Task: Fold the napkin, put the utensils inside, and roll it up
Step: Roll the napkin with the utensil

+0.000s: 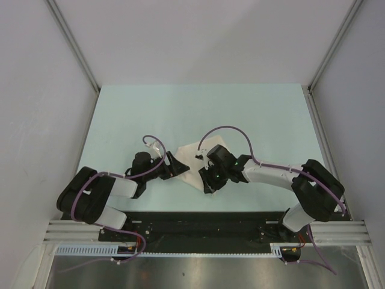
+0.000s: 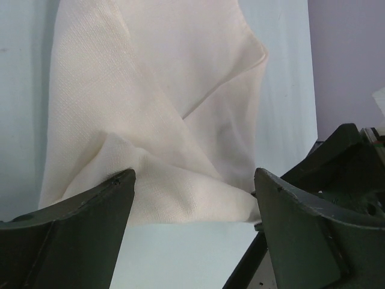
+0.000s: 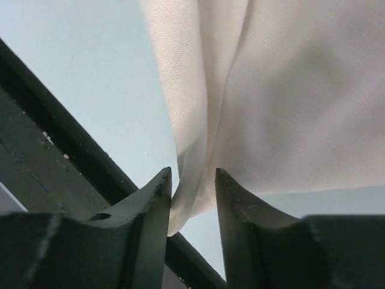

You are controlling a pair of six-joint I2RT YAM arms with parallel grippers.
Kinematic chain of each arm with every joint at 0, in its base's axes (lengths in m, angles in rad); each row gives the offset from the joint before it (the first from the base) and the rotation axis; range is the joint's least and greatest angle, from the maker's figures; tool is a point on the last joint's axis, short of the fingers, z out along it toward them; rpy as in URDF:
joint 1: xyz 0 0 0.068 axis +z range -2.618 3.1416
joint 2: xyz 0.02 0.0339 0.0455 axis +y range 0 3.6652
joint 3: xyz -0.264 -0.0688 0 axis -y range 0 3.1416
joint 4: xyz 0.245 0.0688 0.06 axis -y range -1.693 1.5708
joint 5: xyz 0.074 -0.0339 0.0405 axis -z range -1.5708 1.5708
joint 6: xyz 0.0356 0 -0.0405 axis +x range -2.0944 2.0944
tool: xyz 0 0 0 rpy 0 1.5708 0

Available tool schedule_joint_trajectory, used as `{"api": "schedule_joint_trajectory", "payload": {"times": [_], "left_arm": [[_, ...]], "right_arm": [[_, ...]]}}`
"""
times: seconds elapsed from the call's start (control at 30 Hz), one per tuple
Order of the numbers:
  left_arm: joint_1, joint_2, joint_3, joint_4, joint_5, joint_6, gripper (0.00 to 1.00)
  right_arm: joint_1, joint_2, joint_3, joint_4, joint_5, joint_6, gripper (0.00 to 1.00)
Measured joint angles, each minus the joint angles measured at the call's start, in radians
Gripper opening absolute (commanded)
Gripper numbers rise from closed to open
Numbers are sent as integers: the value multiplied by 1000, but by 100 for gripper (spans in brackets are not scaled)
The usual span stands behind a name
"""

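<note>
Right gripper [image 3: 191, 180] straddling a napkin [image 3: 289, 108] fold, grip unclear; left gripper [image 2: 194, 176] gaping wide. Folding seemingly underway, next calling for a firm pinch.

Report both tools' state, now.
Left tool: open, straddling the napkin.
Right tool: narrow around a napkin fold; grip cannot be told.

The left arm [image 1: 96, 195] and the right arm [image 1: 274, 174] are each built of bulky black joint housings linked by smooth white shell segments. A thin purple cable [image 1: 228, 127] arches free of each wrist toward 12 o'clock in the top view. The left claw [image 2: 195, 180] and the right claw [image 3: 192, 174] carry matte dark-grey wedge-shaped fingers [image 2: 90, 211] with blunt, lightly scuffed tips.
</note>
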Motion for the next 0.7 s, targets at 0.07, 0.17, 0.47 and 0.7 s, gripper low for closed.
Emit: {"api": "schedule_joint_trajectory", "payload": {"times": [0.07,0.17,0.47,0.7], "left_arm": [[-2,-6,0,-7,-5,0,88],[-2,-17,0,-23,-14,1,88],[-2,-48,0,-68,-42,4,89],[-3,-52,0,-74,-49,7,89]], "right_arm": [[1,16,0,2,12,-8,17],[-2,38,0,0,23,-11,6],[-69,44,20,-18,-4,-25,5],[-116,109,54,-34,-50,-45,5]]}}
